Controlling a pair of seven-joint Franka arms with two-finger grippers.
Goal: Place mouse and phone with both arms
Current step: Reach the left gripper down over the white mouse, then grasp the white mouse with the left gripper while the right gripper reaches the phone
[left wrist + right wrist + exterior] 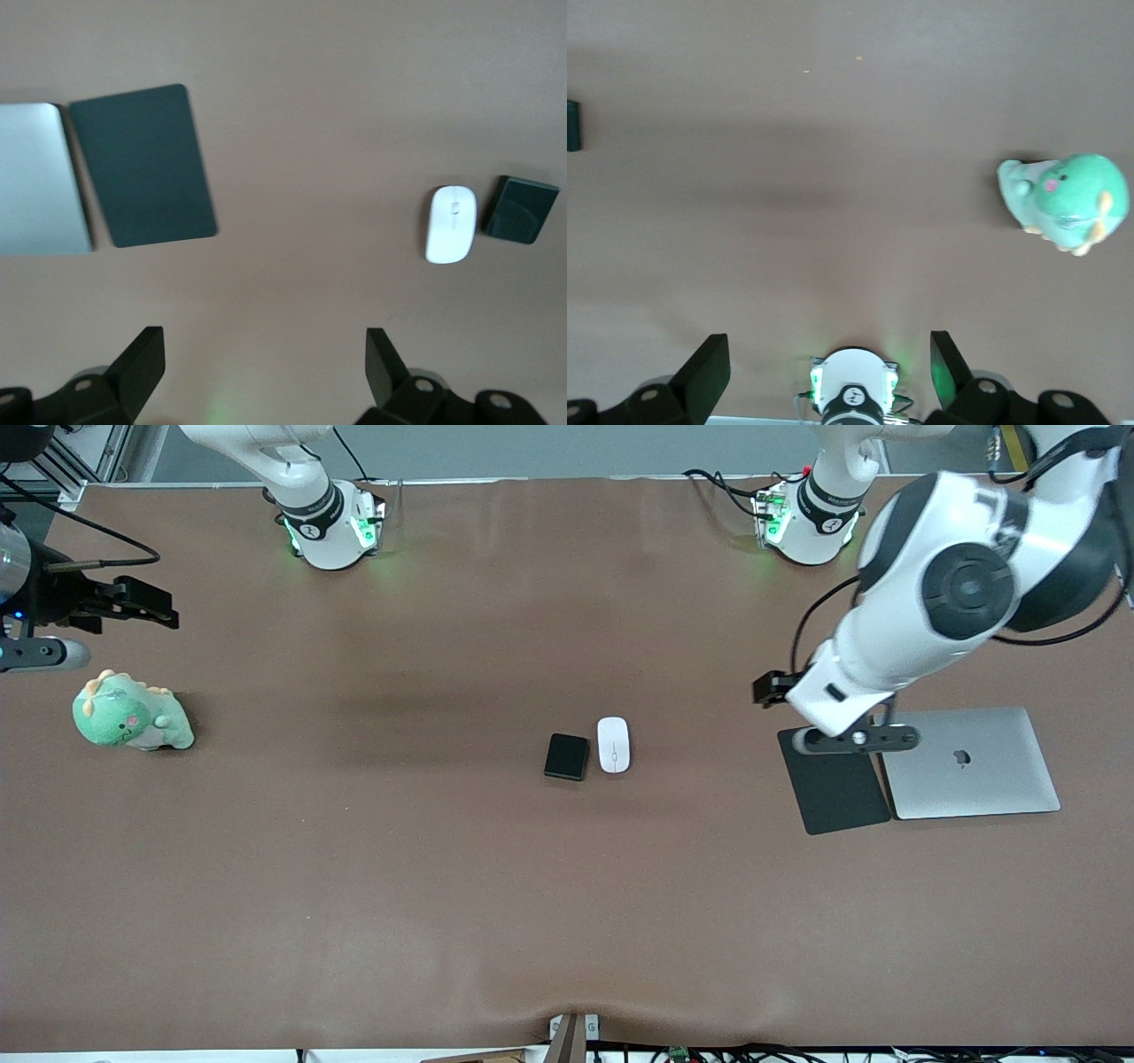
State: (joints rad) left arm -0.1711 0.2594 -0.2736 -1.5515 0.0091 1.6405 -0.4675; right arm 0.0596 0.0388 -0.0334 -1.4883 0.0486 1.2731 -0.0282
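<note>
The white mouse [613, 744] [451, 223] lies mid-table. The black phone [567, 756] [524, 209] lies close beside it, toward the right arm's end. My left gripper [772, 688] [266, 341] hangs open and empty over bare table, by the corner of the black mouse pad [833, 784] [144, 165]. At the right arm's end of the table my right gripper [146, 602] [830, 345] is also open and empty, up in the air close to a green plush dinosaur [131, 717] [1067, 202]. A dark sliver of the phone [571, 125] shows in the right wrist view.
A closed silver laptop [970, 762] [40, 177] lies beside the mouse pad at the left arm's end. The two arm bases [332, 522] [811, 518] stand along the table edge farthest from the front camera. A brown cloth [354, 868] covers the table.
</note>
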